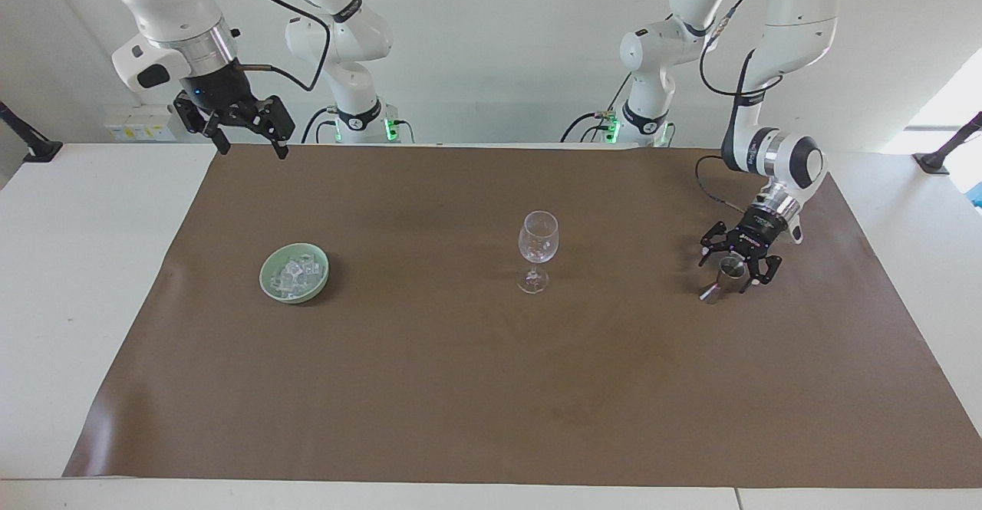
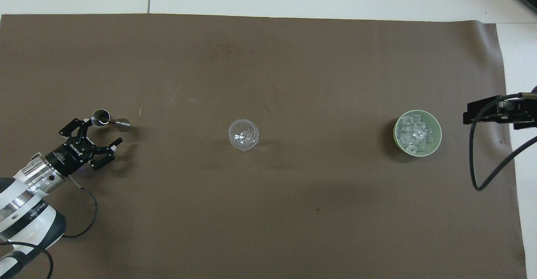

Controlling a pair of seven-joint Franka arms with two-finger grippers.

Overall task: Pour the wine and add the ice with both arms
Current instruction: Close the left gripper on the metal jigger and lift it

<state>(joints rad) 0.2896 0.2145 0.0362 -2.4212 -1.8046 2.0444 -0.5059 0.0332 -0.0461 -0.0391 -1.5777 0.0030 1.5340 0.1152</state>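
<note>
- White bench (image 1: 92,280), covered over most of its top by a brown mat (image 1: 491,387) on which all the small things stand.
- Two white arms come in from the robots' end; the right arm waits, held high over the mat's edge at its own end of the bench.
- The left arm (image 1: 775,57) bends down low toward the mat at its own end.
- Right claw (image 1: 247,146) hangs in the air, its fingers apart and holding nothing (only its edge shows in the overhead view (image 2: 499,111)).
- Left claw (image 1: 739,271) is low over the mat, fingers spread apart on either side of the steel jigger's upper cup; whether a fingertip touches it I cannot tell.
- Green bowl (image 1: 294,273) sits toward the right arm's end, well apart from the other things.
- Wine glass (image 1: 537,249) stands upright near the mat's middle, between bowl and jigger, with open mat all round it.
- Steel jigger (image 1: 721,280) stands toward the left arm's end (an hourglass-shaped measure, open cup upward (image 2: 100,118)).
- Ice (image 2: 414,135), clear cubes, lies heaped in the green bowl.
</note>
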